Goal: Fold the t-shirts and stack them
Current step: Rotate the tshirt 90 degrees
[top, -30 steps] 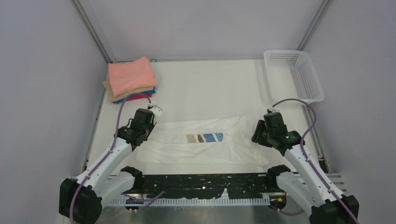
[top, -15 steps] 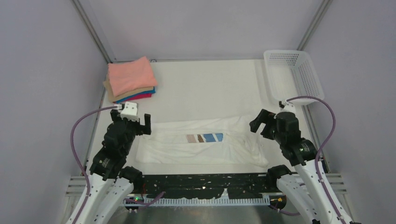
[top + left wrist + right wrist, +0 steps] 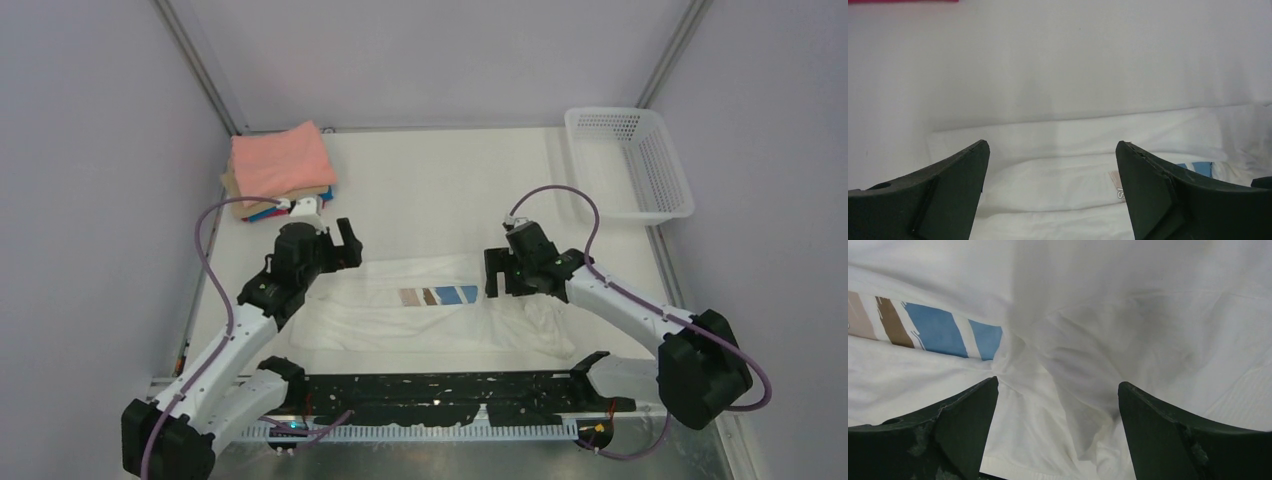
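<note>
A white t-shirt (image 3: 380, 318) lies partly folded across the near half of the table, its tan, brown and blue print (image 3: 438, 296) facing up. My left gripper (image 3: 347, 245) hovers open over its far left edge, with white cloth (image 3: 1048, 180) showing between the empty fingers. Over the rumpled right part of the shirt (image 3: 1063, 365) my right gripper (image 3: 503, 272) stands open, holding nothing; the blue print (image 3: 938, 330) lies to its left. A stack of folded t-shirts (image 3: 280, 165), salmon-pink on top, sits at the far left corner.
A white perforated basket (image 3: 628, 162) stands at the far right corner. Grey walls close in the table on three sides. A black rail (image 3: 440, 392) runs along the near edge between the arm bases.
Both grippers have opened. Both arms rose and then swung inward, the left to the shirt's far left edge, the right to its rumpled right part.
</note>
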Available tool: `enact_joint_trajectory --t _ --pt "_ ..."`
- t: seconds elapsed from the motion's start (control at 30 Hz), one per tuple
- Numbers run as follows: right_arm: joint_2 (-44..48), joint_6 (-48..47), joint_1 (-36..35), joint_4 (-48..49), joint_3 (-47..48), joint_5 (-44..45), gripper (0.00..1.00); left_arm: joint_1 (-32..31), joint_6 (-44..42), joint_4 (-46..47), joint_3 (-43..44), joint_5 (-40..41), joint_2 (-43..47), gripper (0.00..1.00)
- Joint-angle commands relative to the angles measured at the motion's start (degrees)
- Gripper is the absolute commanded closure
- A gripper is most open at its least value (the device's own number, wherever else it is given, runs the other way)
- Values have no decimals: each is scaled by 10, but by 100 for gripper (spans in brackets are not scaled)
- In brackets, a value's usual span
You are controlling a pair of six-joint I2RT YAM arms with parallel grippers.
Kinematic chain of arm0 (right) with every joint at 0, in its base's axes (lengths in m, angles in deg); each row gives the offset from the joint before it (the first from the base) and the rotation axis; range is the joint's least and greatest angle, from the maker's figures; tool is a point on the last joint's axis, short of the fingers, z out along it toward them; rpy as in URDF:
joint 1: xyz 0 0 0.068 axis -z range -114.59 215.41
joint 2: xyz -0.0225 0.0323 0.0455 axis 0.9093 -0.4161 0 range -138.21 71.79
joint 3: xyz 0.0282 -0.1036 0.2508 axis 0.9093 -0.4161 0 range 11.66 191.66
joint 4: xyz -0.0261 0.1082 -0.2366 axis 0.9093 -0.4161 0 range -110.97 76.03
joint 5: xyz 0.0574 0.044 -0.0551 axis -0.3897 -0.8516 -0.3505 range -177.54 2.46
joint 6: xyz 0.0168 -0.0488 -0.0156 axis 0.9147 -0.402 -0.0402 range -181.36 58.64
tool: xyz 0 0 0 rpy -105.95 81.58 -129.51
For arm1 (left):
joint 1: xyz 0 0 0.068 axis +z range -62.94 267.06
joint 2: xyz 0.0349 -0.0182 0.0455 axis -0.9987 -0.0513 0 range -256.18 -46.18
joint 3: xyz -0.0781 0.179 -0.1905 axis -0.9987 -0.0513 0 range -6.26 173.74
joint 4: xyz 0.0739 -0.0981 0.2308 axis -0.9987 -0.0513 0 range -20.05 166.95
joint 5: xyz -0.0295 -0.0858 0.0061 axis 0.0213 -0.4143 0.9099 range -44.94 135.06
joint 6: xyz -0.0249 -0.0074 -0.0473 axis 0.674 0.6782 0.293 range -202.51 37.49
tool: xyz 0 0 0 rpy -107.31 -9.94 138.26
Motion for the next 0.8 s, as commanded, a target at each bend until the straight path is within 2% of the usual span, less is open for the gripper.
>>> enact_joint_trajectory --t 0.0,0.2,0.3,0.43,0.5,0.6,0.77 --pt "-6 -22 -14 12 -3 7 5 3 39 29 -19 30 -4 0" --pt "29 -36 -117 -11 -42 -88 5 5 45 26 -22 29 -35 0" --pt "72 -26 -180 -48 -54 -71 5 6 41 28 -20 26 -51 0" --pt "141 43 -190 -95 -65 19 5 8 36 26 -15 29 -72 0" --pt "180 90 -189 -85 -70 57 5 11 34 29 -12 29 -86 0" --pt "224 115 -189 -55 -78 64 5 20 44 19 -1 25 -120 0" --pt "206 132 -186 -41 -74 90 5 31 56 11 26 7 -195 0"
